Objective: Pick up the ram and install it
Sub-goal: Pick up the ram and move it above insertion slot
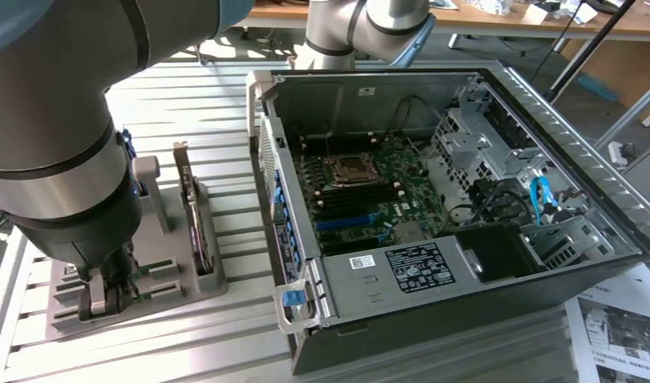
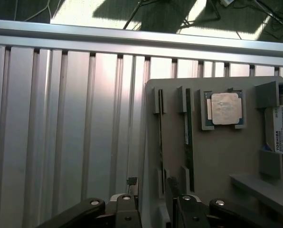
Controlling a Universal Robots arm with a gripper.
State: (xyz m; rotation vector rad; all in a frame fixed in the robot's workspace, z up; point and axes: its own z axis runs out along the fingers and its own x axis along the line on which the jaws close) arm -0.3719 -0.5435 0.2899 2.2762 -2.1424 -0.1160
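In the exterior view, my end effector [image 1: 104, 302] is low over the near end of the grey plastic holder tray [image 1: 213, 279]. This tray lies on the ribbed aluminium tabletop [image 1: 197, 104], at the exterior view's left. A dark expansion card with a metal bracket [image 1: 192, 215] stands upright in the same tray, just beside my arm. At the exterior view's right is the open computer case [image 1: 580, 159], with its green motherboard [image 1: 373, 187] facing up, well apart from where I work.

In the wrist view, the ram [image 2: 161, 137], a long thin green circuit-board stick, stands on its edge in a narrow slot of the tray. My two fingers [image 2: 124, 209] are spread above it, and as far as I can judge they do not touch it. So it is not yet picked up. A second, darker stick with a white label [image 2: 189, 137] stands in the next slot, just beside. The square silver processor chip [image 2: 225, 108] lies in its own pocket further along.

I judge the ram to be light and stiff, but thin and fragile. Its flat faces are smooth and could slip. The good place to hold it is on the two flat faces, near the middle of the length and close to the upper edge, away from the contact edge. A moderate pressure seems enough to me, and any twisting inside the slot could crack the board.
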